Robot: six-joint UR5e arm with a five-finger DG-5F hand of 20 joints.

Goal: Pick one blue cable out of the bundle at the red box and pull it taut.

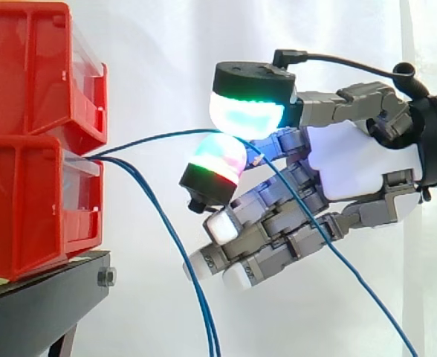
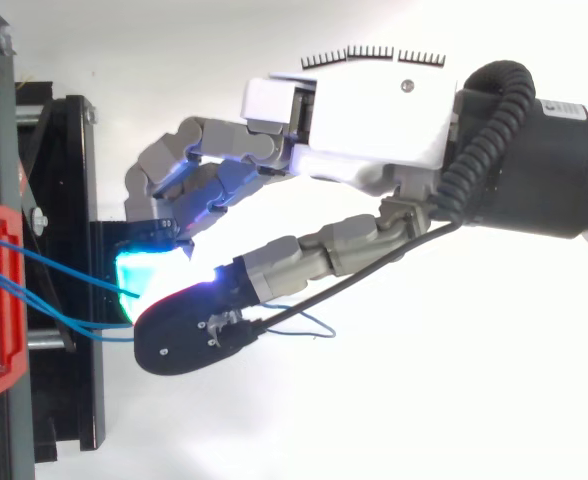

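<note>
One blue cable (image 1: 159,137) runs mid-frame from the red box (image 1: 33,201) at the left into the hand (image 1: 352,163), whose two glowing pads (image 1: 244,115) are pinched on it. It bows slightly. I'd draw straight back rightward, keeping the grip firm so it can't slip. No writing I can read.

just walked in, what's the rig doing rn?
The robot hand has one blue cable pinched between two glowing pads, a short way out from the stacked red bins. The cable runs from the bins to the pinch with a slight bow, so it does not look fully taut yet, then trails down past the palm. The other blue cables hang slack from the same spot on the bins.
</note>
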